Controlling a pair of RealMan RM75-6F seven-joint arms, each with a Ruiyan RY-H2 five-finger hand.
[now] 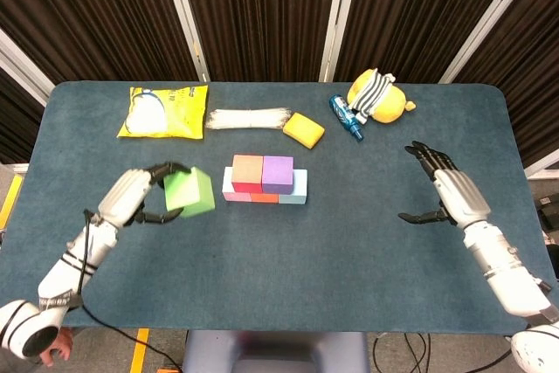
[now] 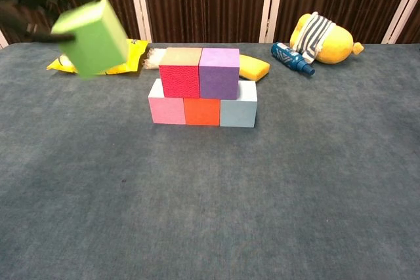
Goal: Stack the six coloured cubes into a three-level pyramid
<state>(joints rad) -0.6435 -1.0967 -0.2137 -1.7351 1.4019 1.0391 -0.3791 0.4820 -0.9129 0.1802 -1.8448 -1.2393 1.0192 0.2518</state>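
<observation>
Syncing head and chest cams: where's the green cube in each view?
Head view: green cube left of centre, held by the left hand, just left of the cube stack.
Chest view: green cube upper left, lifted and blurred, above and left of the stack.
Shared landmark: the purple cube, on the right of the stack's second level.

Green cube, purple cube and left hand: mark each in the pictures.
green cube (image 2: 92, 37), chest view, on its front face.
purple cube (image 2: 218, 81), chest view, on its front face.
left hand (image 1: 131, 196), head view, on the back of the hand.
</observation>
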